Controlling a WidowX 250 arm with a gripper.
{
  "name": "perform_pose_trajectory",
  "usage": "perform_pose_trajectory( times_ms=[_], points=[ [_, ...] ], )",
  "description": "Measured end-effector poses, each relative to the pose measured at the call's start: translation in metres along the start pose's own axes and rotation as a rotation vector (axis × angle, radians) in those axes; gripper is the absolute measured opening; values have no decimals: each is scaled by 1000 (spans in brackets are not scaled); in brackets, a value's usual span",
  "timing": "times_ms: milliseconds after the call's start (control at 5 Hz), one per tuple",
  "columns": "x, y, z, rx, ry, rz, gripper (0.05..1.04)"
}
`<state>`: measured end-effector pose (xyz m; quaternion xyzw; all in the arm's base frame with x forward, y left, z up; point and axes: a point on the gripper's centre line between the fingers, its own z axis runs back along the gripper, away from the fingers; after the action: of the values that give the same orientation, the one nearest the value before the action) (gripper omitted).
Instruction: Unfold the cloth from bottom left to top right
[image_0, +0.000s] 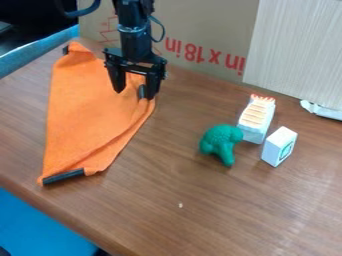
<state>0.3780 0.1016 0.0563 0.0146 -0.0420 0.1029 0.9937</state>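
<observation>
Orange cloth (90, 107) lies along the left side of the counter (220, 215), rumpled and partly doubled over, with a loose layered edge down its right flank. Over its right-hand corner hangs the end effector (135, 93), released, its two fingers spread well apart, and a small black tab (141, 92) on that corner sits between them, nearer the right one in the view. From where I'm standing, that looks like the stage of lining up on a corner or having just let one go; I couldn't swear to which.

If it's the grasp, the next move is to lower a touch, centre on the tab and close before any lifting. If that corner is done with, I'd send the arm to the black strip (63, 177) at the bottom left, pinch there, and carry the fabric up toward the top right, low enough not to drag the layers along.

As for its lie, the long axis runs from the top left down to the bottom left, leaning only slightly, while the side corner points right, toward the end effector.
</observation>
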Motion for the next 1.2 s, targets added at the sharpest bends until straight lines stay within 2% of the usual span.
perform_pose_trajectory(
  times_ms=[200, 400, 600, 800, 1000, 1200],
  points=[
    [0, 0, -1, 3, 0, -6, 944],
    [1, 0, -2, 1, -3, -13, 692],
    [2, 0, -1, 2, -14, -15, 370],
    [1, 0, -3, 1, -12, -22, 175],
    [0, -2, -2, -13, -5, -29, 65],
    [-3, 1, -2, -45, 15, -28, 50]
  ],
)
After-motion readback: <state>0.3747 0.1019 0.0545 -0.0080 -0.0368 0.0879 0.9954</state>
